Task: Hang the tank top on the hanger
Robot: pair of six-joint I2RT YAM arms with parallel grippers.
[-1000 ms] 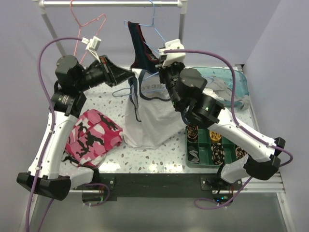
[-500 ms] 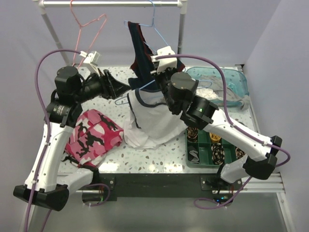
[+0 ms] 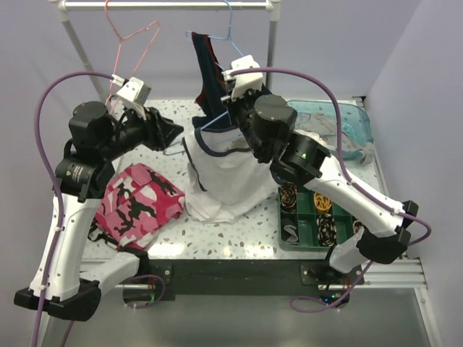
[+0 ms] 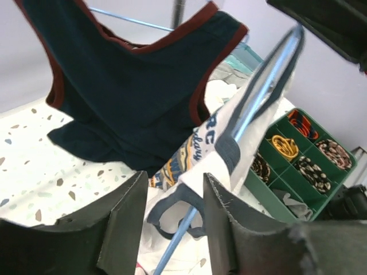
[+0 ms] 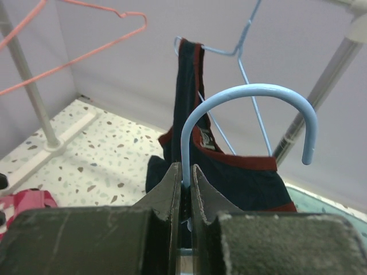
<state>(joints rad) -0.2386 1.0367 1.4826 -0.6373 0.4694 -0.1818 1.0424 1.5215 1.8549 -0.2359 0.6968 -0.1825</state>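
The white sleeveless jersey tank top [image 3: 226,173] with navy trim hung partly on the thin light blue wire hanger [image 5: 248,91], its bottom on the speckled table [image 3: 235,230]. The right gripper [image 5: 185,177] pinched the hanger's neck tight. The left gripper [image 4: 174,183] was partly open and still opening. The top looked soft and floppy, so the navy strap edge seemed best to grab

Top camera looks down on the table [image 3: 217,235] from my near edge. Wrist cameras sit close: right faces the back wall [image 5: 114,63], left looks rightward. All share the dark navy top [image 3: 206,72]; both wrists share the hanger [image 5: 258,87].
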